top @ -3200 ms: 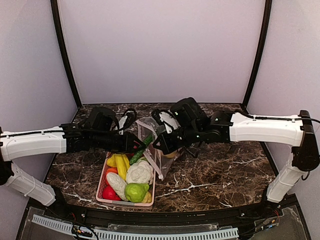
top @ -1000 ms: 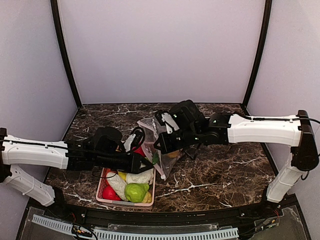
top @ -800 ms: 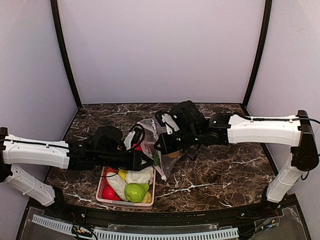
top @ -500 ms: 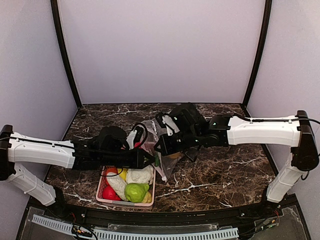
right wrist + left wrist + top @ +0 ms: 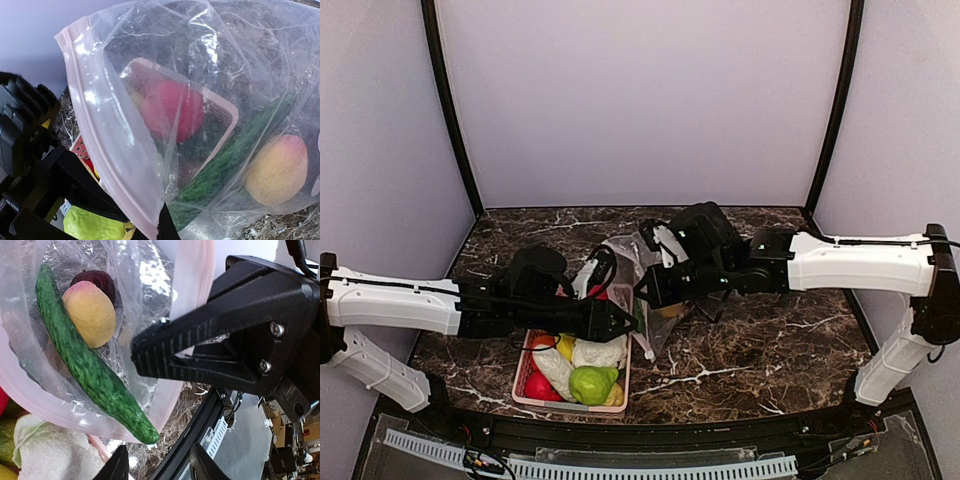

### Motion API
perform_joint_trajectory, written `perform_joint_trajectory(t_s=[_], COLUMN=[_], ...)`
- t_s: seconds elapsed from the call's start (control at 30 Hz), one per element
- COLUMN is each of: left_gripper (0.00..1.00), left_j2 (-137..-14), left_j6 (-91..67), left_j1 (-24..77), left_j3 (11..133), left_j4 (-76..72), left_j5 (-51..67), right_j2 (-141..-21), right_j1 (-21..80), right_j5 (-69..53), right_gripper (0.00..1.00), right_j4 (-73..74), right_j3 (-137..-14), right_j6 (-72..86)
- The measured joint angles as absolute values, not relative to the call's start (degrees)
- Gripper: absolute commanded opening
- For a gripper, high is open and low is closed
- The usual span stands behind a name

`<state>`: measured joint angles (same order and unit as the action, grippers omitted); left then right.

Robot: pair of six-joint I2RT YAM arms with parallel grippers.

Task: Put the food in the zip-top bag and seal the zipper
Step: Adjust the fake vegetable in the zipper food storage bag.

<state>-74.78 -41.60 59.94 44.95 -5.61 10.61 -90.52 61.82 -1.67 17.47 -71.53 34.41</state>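
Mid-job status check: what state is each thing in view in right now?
zip-top bag: mouth held open, partly filled
zipper: unsealed
cucumber: lying loose inside the bag
yellow-orange peach: inside the bag
left gripper: open, at the bag mouth
right gripper: shut on the bag rim
pink basket: holding toy produce

Bench [image 5: 760, 350]: dark brown marble-pattern top with white veining, lower half of the top view. Pink slatted basket [image 5: 552, 405] sits on the bench, lower left of centre. Backdrop [image 5: 640, 100]: plain pale lilac panels at the back and both sides. Two black poles, upper left [image 5: 452, 110] and upper right [image 5: 834, 105], lean outward toward the top. Black curved rail [image 5: 720, 428] along the bench's near edge; white slotted strip [image 5: 620, 468] below it, bottom of frame
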Motion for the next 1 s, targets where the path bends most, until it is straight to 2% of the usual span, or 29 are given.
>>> perform_joint_trajectory(t_s=[0.07, 0.33, 0.6, 0.83, 1.0], left_gripper=[0.41, 0.27, 0.17, 0.14, 0.17], left_j2=[-74.91, -78.7, -81.93, -82.87, -83.68], left_j6=[-41.52, -41.25, -41.95, -43.59, -43.88], left_j1=[60.07, 60.29, 60.29, 59.72, 59.37], left_j3=[44.95, 44.97, 46.26, 46.96, 46.96], left_j4=[-5.54, -5.89, -7.22, -8.25, -8.67], left_j5=[11.49, 12.67, 11.25, 7.81, 7.03], right_j2=[-90.52, -90.52, -90.52, -90.52, -90.19], right_j1=[61.82, 61.82, 61.82, 61.82, 61.82], right_j5=[-1.67, -1.69, -1.69, -1.72, -1.65], right_gripper=[0.0, 0.0, 0.0, 0.0, 0.0], right_j4=[17.5, 17.5, 17.5, 17.5, 17.3], right_j3=[-71.53, -71.53, -71.53, -71.53, -71.09], right_j6=[34.41, 34.46, 34.61, 34.76, 34.92])
